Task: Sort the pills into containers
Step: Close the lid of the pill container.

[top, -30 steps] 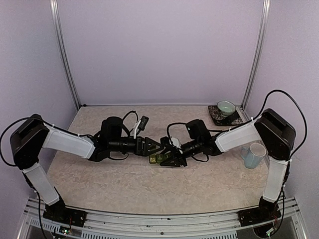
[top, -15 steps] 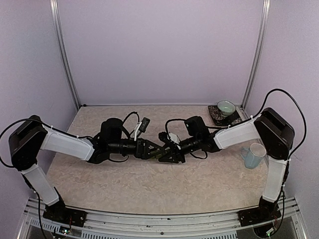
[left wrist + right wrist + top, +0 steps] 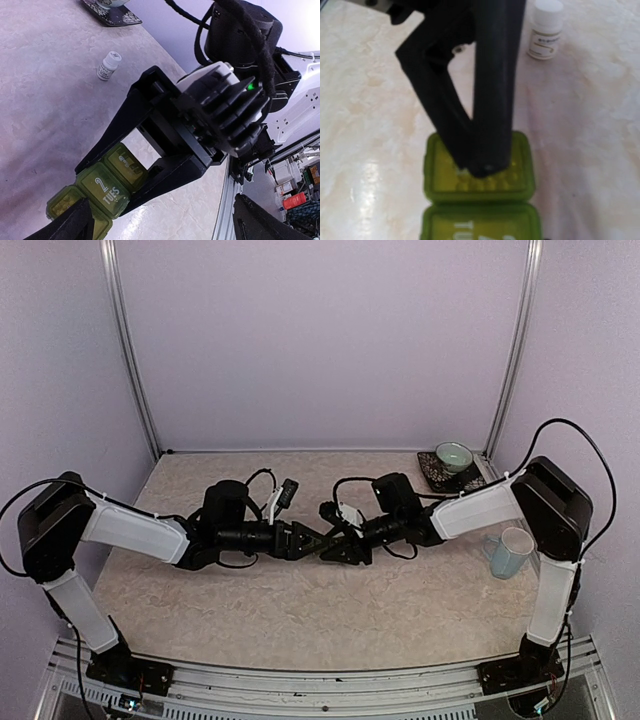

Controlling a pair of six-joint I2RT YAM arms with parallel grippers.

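- The containers (image 3: 127, 167): one green strip of three joined lidded compartments, at the middle of the table (image 3: 300, 620) where both grippers meet. The middle lid reads "2 TUES".
- The top view hides most of the strip under the grippers; only the wrist views show it clearly.
- Right gripper (image 3: 102, 182): jaws narrowed onto the strip's long sides, pinching it.
- Left gripper (image 3: 162, 215): jaws spread wide. The right wrist view shows one fingertip (image 3: 482, 167) resting on the end lid.
- One white pill bottle (image 3: 108, 65), seen in the wrist views only, beyond the strip and apart from it.
- One green bowl (image 3: 453, 455) on one dark saucer (image 3: 440, 477), back right.
- One pale blue mug (image 3: 510, 552), right edge.
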